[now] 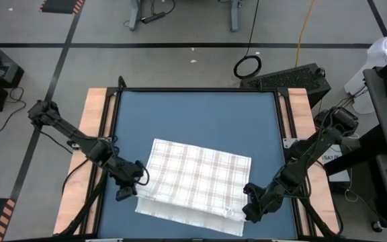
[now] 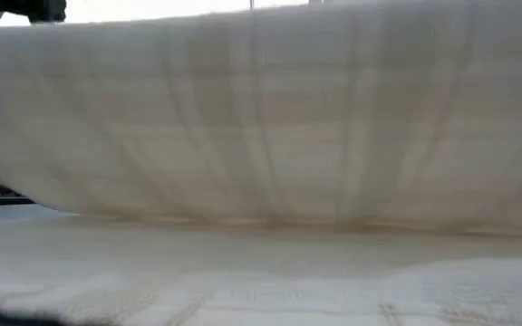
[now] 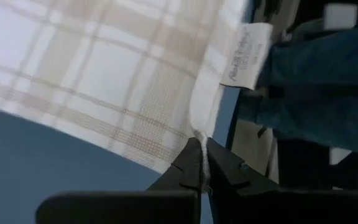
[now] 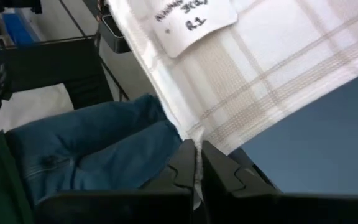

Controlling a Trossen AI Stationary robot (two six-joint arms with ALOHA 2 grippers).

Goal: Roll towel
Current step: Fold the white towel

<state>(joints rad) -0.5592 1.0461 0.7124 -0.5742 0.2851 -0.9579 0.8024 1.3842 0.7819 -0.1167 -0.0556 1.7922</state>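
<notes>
two grippers pinch the towel [image 1: 197, 181] at its near edge on the blue table [image 1: 193, 114]: the left gripper [image 1: 127, 191] at the towel's left corner, the right gripper [image 1: 250, 210] at its right corner. in each wrist view the dark fingers [image 3: 194, 168] are pressed together on a thin fold of cloth. the towel lies slightly skewed on the near half of the table, its near part doubled over. the low view is almost wholly filled by a raised curve of towel, hiding nearly all of both arms. a person's blue-trousered legs [image 4: 98, 149] show beyond the table edge, the rest cut off.
</notes>
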